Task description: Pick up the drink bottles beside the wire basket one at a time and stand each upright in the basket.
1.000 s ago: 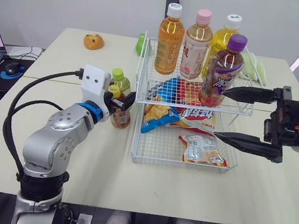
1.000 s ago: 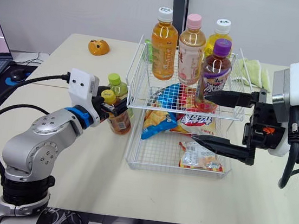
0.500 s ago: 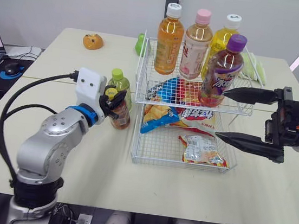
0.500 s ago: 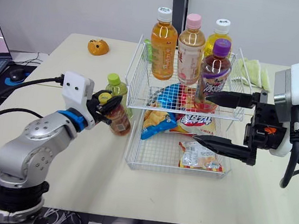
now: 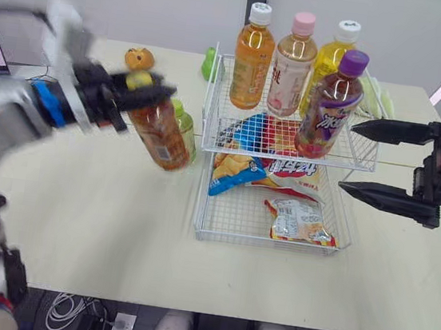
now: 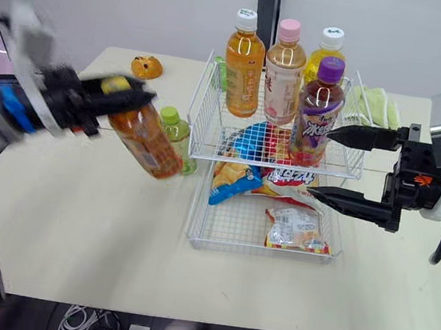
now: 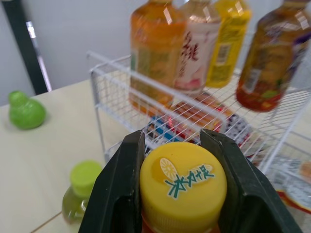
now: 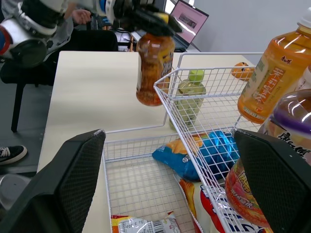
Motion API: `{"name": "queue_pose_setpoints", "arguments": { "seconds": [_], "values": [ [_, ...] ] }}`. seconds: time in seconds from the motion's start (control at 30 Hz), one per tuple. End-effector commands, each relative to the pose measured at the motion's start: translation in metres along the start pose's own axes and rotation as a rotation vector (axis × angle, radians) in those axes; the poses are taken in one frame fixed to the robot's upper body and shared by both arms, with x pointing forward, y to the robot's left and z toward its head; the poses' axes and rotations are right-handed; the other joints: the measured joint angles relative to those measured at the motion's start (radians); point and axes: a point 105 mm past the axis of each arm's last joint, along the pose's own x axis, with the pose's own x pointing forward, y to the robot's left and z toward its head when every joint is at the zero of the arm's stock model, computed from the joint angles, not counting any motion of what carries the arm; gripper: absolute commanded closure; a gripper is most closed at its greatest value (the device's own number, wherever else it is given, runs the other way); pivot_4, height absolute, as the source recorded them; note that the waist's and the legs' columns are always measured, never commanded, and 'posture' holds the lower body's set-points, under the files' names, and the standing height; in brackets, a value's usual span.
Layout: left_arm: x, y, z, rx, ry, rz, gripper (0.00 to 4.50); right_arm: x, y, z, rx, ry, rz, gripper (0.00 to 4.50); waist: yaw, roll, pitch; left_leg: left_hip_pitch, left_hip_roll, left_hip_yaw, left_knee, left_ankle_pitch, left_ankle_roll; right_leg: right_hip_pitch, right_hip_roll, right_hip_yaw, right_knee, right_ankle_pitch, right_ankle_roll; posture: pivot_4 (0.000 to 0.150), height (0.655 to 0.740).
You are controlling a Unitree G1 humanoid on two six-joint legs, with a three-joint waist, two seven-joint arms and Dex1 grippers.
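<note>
Well, the left claw (image 7: 175, 145) was pinching a brown bottle (image 5: 160, 129) by its yellow cap (image 7: 183, 182), one black finger pressed against each side of the cap. The bottle hung clear of the bench (image 5: 115, 233), tilted, with its cap towards the robot's left and its base slanting towards the basket (image 5: 230, 214). It was to the left of the basket and not touching it. A green bottle (image 6: 178, 140) stood upright on the bench just beside the basket's left wall, partly hidden behind the brown bottle from the head views. The basket had two wire tiers. In the upper tier an orange bottle (image 5: 253, 56), a pink bottle (image 5: 291, 65) and a yellow bottle (image 5: 335, 54) stood upright in a row along the back, and a purple bottle (image 5: 328, 106) stood nearer the front right corner, leaning slightly. In the lower tier lay some snack bags (image 5: 260, 166), with a small packet (image 5: 298, 220) flat on the mesh near the front. The right claw (image 5: 349, 157) was off the basket's right side, spread wide and holding nothing, its fingers pointing at the basket. The upper fingertip was just beside the purple bottle and the lower one was level with the bottom tier. Further back on the bench, to the left, sat a small orange toy (image 5: 139, 59), and a laptop (image 8: 187, 17) stood open beyond the bench's left end.
</note>
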Motion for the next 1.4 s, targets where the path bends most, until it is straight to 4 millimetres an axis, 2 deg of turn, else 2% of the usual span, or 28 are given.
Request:
{"name": "queue_pose_setpoints", "arguments": {
  "seconds": [0.03, 0.2, 0.47, 0.57, 0.73, 0.8, 1.0, 1.2, 1.4],
  "values": [
    [-0.017, 0.002, 0.047, 0.042, -0.075, -0.065, 3.12, -0.009, -0.001, 0.014, -0.071, -0.016, -0.044, 0.0, -0.003, 0.0, 0.0, 0.0, 0.0, 0.0, 0.0, 0.0, 0.0, 0.0, 0.0, 0.0, 0.0, 0.0, 0.0, 0.15, 0.74],
    [-0.017, 0.009, 0.088, 0.059, -0.126, -0.13, 3.12, -0.01, 0.001, 0.016, -0.068, -0.015, -0.056, 0.0, -0.013, 0.0, 0.0, 0.001, 0.0, 0.001, -0.001, 0.0, 0.0, 0.0, 0.0, 0.001, 0.0, 0.0, 0.0, 0.15, 0.74],
    [0.031, -0.012, 0.13, 0.062, -0.185, -0.358, 3.12, -0.008, 0.002, 0.019, -0.067, -0.016, -0.084, 0.0, -0.009, -0.001, 0.0, 0.0, -0.001, 0.0, 0.0, 0.0, 0.0, 0.001, 0.0, 0.001, 0.0, 0.0, 0.001, 0.15, 0.74],
    [0.053, -0.021, 0.124, 0.081, -0.141, -0.417, 3.12, -0.008, 0.002, 0.018, -0.062, -0.015, -0.092, 0.0, -0.017, -0.001, 0.0, 0.0, 0.0, 0.0, -0.001, 0.0, 0.0, 0.0, 0.0, 0.002, 0.0, -0.001, 0.001, 0.15, 0.74],
    [0.097, -0.027, 0.087, 0.246, -0.031, -0.42, 3.12, -0.009, 0.002, 0.016, -0.056, -0.011, -0.11, 0.0, -0.024, -0.001, 0.0, -0.002, 0.0, 0.001, 0.0, 0.0, 0.0, -0.004, -0.001, 0.004, 0.002, 0.0, 0.001, 0.15, 0.74],
    [0.109, -0.033, 0.078, 0.231, -0.032, -0.456, 3.12, -0.009, 0.001, 0.017, -0.052, -0.024, -0.115, 0.0, -0.026, 0.0, 0.001, -0.003, 0.0, 0.002, 0.0, 0.0, 0.0, -0.005, -0.001, 0.005, 0.003, 0.0, 0.001, 0.15, 0.74],
    [0.128, -0.047, 0.058, 0.199, -0.032, -0.506, 3.12, -0.015, -0.001, 0.018, -0.051, -0.009, -0.151, 0.0, -0.026, 0.0, 0.001, -0.007, 0.0, 0.001, 0.0, 0.0, 0.0, -0.009, -0.001, 0.004, 0.002, 0.0, 0.001, 0.15, 0.74],
    [0.147, -0.055, 0.053, 0.168, -0.028, -0.517, 3.12, -0.027, -0.005, 0.027, -0.041, -0.035, -0.187, 0.0, -0.022, 0.0, 0.001, -0.008, -0.001, 0.001, 0.001, 0.0, 0.0, -0.008, -0.002, 0.003, 0.002, 0.0, 0.001, 0.15, 0.74],
    [0.166, -0.055, 0.047, 0.184, -0.019, -0.509, 3.12, -0.033, -0.005, 0.028, -0.035, -0.028, -0.21, 0.0, -0.023, 0.0, 0.001, -0.008, -0.002, 0.0, 0.002, 0.0, 0.0, -0.007, -0.002, 0.002, 0.002, 0.0, 0.001, 0.15, 0.74]
  ]
}}
